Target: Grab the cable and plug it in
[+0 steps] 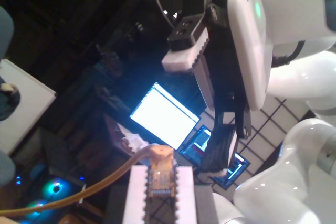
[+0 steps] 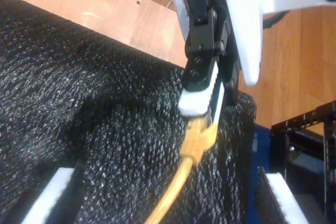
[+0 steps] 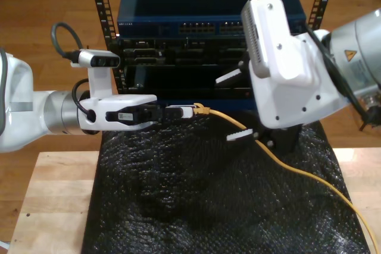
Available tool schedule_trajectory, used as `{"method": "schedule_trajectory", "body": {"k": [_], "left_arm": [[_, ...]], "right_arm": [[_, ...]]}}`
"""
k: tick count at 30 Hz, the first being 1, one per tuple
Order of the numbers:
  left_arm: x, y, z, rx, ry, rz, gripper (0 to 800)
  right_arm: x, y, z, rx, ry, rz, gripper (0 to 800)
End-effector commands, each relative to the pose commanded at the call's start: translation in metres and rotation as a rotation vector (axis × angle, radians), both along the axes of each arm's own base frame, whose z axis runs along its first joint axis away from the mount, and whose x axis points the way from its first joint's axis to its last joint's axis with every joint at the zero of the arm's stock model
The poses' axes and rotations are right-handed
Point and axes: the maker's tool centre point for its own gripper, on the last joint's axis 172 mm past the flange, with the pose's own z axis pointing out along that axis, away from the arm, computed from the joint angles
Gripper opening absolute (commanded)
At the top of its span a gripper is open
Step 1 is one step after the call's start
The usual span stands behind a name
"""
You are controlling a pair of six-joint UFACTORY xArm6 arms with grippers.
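**Cable plug clamped in my first gripper, in front of the rack**

My first gripper (image 3: 178, 111) reaches in level from the exterior view's left. Jaws clenched on the plug end of the cable (image 3: 286, 162). First wrist view: the orange plug (image 1: 160, 174) lies against a white pad (image 1: 137, 195), and the cord bends off to one side. Whether the clip faces up or down, cannot tell.

From the plug (image 3: 201, 110) the cable runs toward the exterior view's right. It sags down across the black mat (image 3: 178, 194) and goes off the lower right corner of that view. The plug is held in the air above the mat's far edge, just in front of the dark rack (image 3: 178, 66). It is not in any socket.

My second gripper (image 3: 235, 106) hangs from the big white arm on the exterior view's right. Jaws released, white pads (image 3: 229, 77) spread wide apart. The cable passes near its lower pad; contact not clear. Second wrist view: it looks at my first gripper (image 2: 202, 106) pinching the plug (image 2: 198, 137) over the mat (image 2: 94, 129).

A blue network switch (image 3: 202, 19) with a row of ports sits high in the rack. The mat lies on a wooden table (image 3: 53, 194).
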Motion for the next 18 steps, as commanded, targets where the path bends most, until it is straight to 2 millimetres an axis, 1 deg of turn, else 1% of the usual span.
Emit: {"method": "schedule_trajectory", "body": {"k": [2,4,5,9,13,14,16,18], "left_arm": [[-0.002,0.0,0.0,-0.007,0.021,-0.012,3],[-0.003,0.001,0.001,-0.017,0.035,-0.019,3],[-0.003,0.001,0.001,-0.022,0.039,-0.023,3],[-0.004,0.003,0.01,-0.069,0.051,-0.034,3],[-0.006,0.004,0.016,-0.103,0.057,-0.041,3],[-0.006,0.004,0.016,-0.106,0.058,-0.04,3],[-0.007,0.005,0.016,-0.112,0.064,-0.046,3],[-0.01,0.005,0.018,-0.123,0.068,-0.056,5]], "right_arm": [[0.002,0.003,-0.001,0.003,-0.02,-0.007,766],[0.002,0.006,0.005,0.008,-0.061,-0.002,764],[0.002,0.007,0.004,0.008,-0.074,0.002,762],[0.003,0.011,0.003,0.009,-0.098,0.008,755],[0.007,0.01,0.003,0.01,-0.11,-0.006,753],[0.009,0.01,0.003,0.01,-0.114,-0.01,748],[0.01,0.011,0.003,0.013,-0.126,-0.016,712],[0.008,0.019,0.004,0.017,-0.141,-0.007,692]]}}
